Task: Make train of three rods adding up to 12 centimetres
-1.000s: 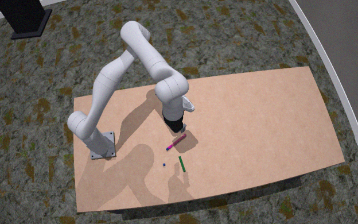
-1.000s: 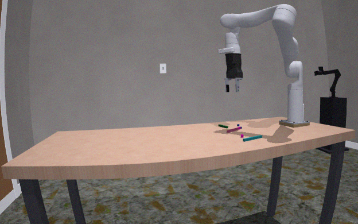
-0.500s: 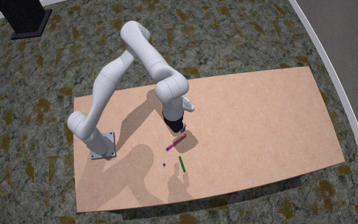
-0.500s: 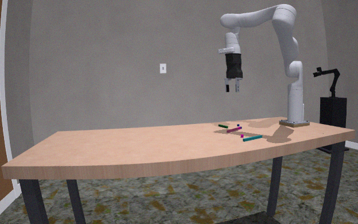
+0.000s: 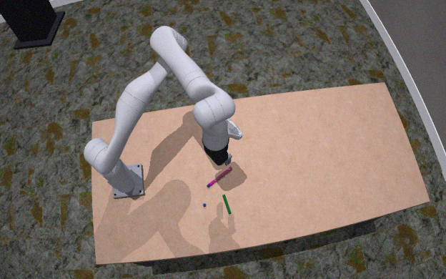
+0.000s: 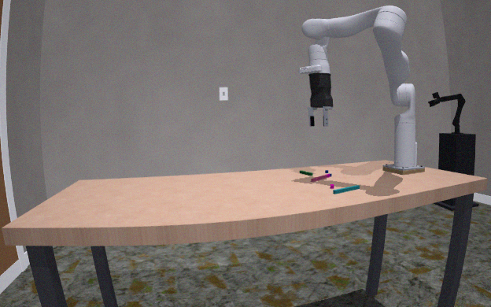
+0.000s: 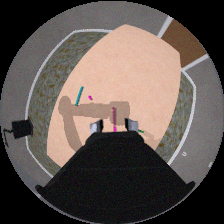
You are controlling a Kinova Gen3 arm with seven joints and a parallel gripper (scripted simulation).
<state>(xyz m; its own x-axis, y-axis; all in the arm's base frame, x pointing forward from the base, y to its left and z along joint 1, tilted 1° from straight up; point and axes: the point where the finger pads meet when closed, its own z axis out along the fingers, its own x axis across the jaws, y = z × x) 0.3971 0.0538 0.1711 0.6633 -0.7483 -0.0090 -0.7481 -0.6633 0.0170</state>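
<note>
We are hovering our gripper (image 6: 319, 118) fully open, gripping nothing. Directly beneath it one pink rod (image 6: 320, 178) is lying capped by one blue cube (image 5: 208, 185); farther out we are counting one green rod (image 6: 306, 172), one loose blue cube (image 5: 204, 205), one magenta cube (image 6: 332, 186), one turquoise rod (image 6: 346, 190).

The open two-finger gripper (image 6: 319, 117) is hanging high above the tan wooden table (image 6: 165, 205), leaving open air beneath. Only low coloured rods (image 6: 320, 178) and small cubes are lying below, near the arm's grey base plate (image 6: 418, 170).
</note>
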